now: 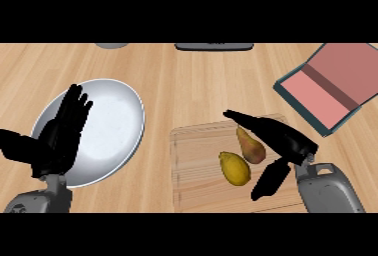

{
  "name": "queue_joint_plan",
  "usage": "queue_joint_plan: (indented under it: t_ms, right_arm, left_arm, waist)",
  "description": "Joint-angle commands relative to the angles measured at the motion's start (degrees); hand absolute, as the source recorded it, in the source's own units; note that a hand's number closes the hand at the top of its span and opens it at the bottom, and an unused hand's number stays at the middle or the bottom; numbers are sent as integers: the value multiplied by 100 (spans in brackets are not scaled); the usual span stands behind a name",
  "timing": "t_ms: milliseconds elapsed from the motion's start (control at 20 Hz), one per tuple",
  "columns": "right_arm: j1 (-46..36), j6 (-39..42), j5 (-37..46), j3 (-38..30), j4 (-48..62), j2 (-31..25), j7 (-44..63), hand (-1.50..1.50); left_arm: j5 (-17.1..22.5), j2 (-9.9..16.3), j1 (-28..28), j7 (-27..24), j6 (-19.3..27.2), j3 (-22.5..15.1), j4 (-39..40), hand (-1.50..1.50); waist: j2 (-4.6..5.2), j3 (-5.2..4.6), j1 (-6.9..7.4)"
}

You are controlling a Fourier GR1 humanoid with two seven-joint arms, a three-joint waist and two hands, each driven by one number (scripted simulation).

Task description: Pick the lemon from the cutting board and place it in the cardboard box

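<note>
Head view, looking steeply down on a pale wooden bench (pixel 192 75). At the right edge lies a box (pixel 334 85) with a dark teal rim and a pink inside; it looks nothing like plain cardboard, and nothing is visible in it. At the left sits a round white plate (pixel 114 125), also holding nothing, though the left robot hand (pixel 63 132) covers part of it, fingers straight and pointing up the picture, resting there.

A light wooden cutting board (pixel 199 170) lies right of centre. On it are two fruits just beside each other: a yellow, oval lemon (pixel 235 169) with pointed ends, and a brownish pear (pixel 251 145) above and to its right.

The right robot hand (pixel 284 145) reaches over the board, its fingers spread apart, long fingers stretched past the pear and the thumb (pixel 269 180) hanging just right of the lemon. It holds nothing. Two grey objects (pixel 214 46) show partly at the top edge.
</note>
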Motion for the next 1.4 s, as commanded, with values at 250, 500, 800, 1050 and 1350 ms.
queue_joint_plan:
  t_ms: [250, 500, 800, 1050, 1350]
  right_arm:
    - [302, -295, 678, 188, 567, 230, -786, -150]
    - [272, 86, 661, -67, 509, 139, -758, -150]
    - [127, -287, 1119, 151, 909, 520, -865, -150]
    - [398, -75, 1270, 270, 611, 529, -755, -150]
    - [535, -600, 1651, 402, 1031, 618, -1419, -150]
  left_arm:
    - [194, 95, -268, 150, -266, 384, 169, 0]
    - [-157, -200, 506, -50, -204, 57, -349, 0]
    - [-110, -138, -52, 345, -182, 197, -278, 0]
    - [10, -1, 145, 296, -446, 413, -236, 0]
    - [-232, -301, -243, 366, -110, 227, -90, 0]
  waist:
    - [12, -11, -4]
    - [8, -12, 2]
    - [11, -12, 3]
    - [8, -12, -1]
    - [11, -11, -11]
